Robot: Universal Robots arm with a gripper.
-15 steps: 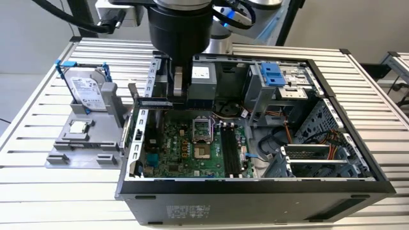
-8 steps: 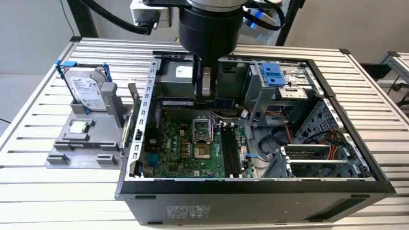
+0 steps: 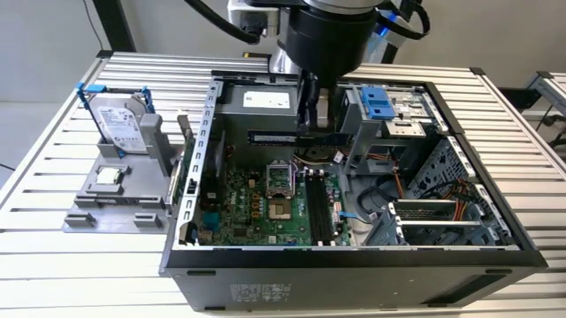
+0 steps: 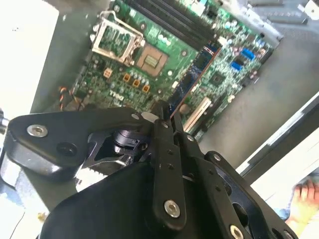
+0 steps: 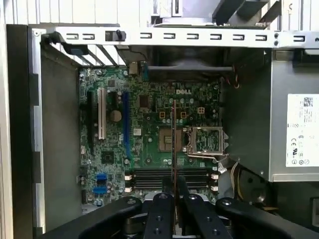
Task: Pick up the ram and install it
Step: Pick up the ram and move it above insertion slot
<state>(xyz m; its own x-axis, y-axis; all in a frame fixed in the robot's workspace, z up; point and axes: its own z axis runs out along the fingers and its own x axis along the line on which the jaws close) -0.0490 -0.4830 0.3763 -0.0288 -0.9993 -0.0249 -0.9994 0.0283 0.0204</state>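
Gripper [image 5: 173, 186] pinches the ram [image 5: 173, 144] between closed-in fingers, the stick jutting edge-on beyond their tips. Below it sits the open computer case [image 3: 354, 265], then the green motherboard [image 5: 149, 124], then its memory slots [image 5: 149, 178] under the fingertips, clear of the held ram.

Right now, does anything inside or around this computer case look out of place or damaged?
Nothing looks damaged or spilled. The one oddity: the processor socket stands open, its load plate swung aside, while the processor chip lies outside on the grey fixture. The gripper holds the ram above the motherboard.
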